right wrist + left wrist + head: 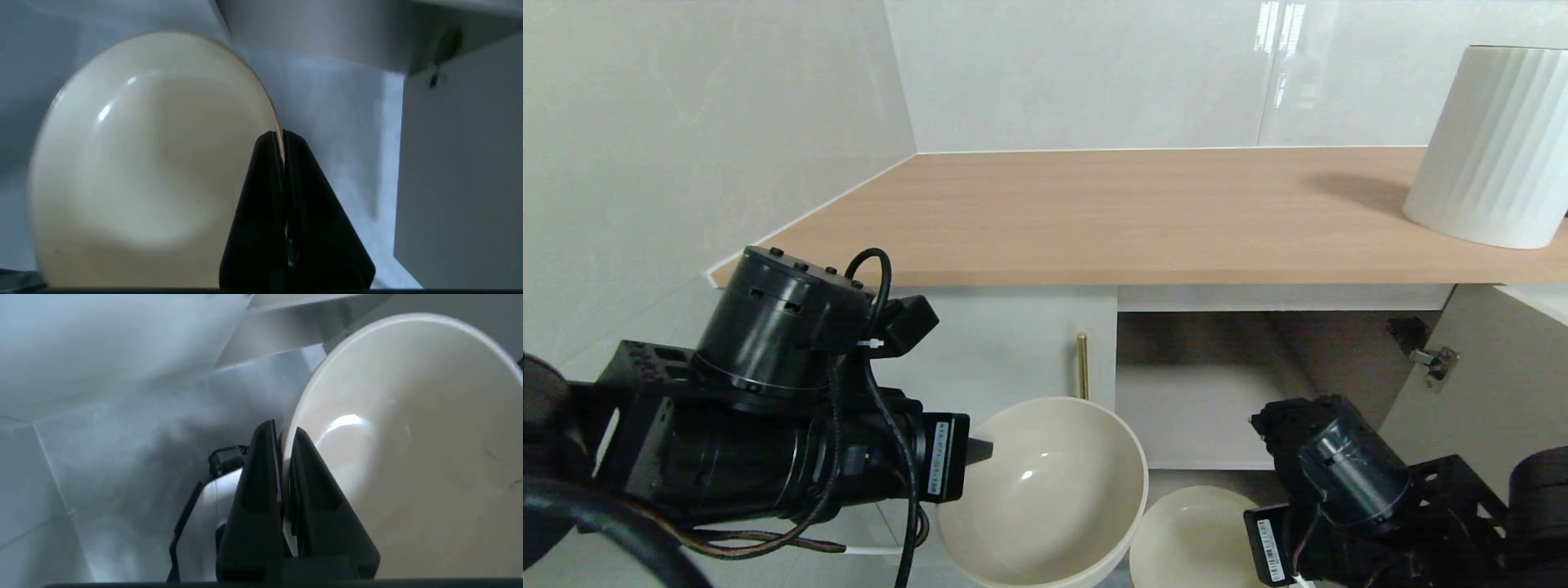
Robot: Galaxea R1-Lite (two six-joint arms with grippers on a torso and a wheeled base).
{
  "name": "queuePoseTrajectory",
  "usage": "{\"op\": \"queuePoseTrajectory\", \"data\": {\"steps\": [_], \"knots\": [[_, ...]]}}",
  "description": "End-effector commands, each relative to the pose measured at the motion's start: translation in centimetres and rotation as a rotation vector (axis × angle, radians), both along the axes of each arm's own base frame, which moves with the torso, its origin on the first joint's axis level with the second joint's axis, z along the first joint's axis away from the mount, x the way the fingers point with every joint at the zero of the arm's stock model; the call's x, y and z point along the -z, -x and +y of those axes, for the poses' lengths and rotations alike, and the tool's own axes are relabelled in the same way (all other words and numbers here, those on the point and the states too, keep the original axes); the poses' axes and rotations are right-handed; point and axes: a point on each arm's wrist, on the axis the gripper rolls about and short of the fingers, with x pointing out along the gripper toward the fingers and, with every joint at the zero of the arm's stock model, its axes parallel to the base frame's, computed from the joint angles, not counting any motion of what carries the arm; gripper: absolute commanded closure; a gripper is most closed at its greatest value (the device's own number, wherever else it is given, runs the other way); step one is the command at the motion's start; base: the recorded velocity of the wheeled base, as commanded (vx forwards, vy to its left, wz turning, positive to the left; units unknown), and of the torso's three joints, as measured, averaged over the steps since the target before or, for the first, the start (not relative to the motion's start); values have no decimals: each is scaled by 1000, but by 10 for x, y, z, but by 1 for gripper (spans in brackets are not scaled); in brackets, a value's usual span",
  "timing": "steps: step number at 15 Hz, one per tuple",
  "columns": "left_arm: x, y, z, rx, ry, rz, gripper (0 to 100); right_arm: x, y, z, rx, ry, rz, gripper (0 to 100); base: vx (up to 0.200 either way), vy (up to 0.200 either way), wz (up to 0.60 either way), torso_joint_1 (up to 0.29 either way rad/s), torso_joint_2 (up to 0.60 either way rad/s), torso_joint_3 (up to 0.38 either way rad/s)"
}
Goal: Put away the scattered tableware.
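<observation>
With left gripper [282,437], clamps rim of large cream bowl [1045,498]; with right gripper [282,143], pinches edge of smaller cream dish [1188,539]. Holds both aloft, side by side, before the cabinet [1217,425], below the wooden counter [1094,212].

Above and beyond the left gripper [980,451]: wood-grain countertop [1143,212] meeting glossy white walls [686,122] in a corner. Just behind it: closed white cabinet door [1029,343], brass handle [1082,365]. Farther to its right: open cabinet bay [1258,384], hinged door [1462,392] swung out. Bright streaks [1282,33] high on the walls, possibly a window reflection.
</observation>
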Motion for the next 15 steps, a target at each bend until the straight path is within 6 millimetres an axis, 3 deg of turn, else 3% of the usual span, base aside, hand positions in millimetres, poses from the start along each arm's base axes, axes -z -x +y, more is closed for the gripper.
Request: {"op": "queuePoseTrajectory", "data": {"steps": [1, 7, 12, 15], "knots": [[3, -2, -1, 0, -7, 11, 100, 15, -5, 4, 4, 40, 37, 100, 0, 0, 0, -36, 447, 398], [5, -3, -2, 0, -11, 17, 100, 26, -19, 1, 44, 29, 44, 100, 0, 0, 0, -10, 107, 99], [5, -4, -3, -2, -12, 12, 100, 62, -96, -18, 151, -73, 13, 100, 0, 0, 0, 0, 0, 0], [3, -4, -3, 0, -9, 5, 100, 81, -130, -29, 220, -81, -20, 100, 0, 0, 0, 0, 0, 0]]}}
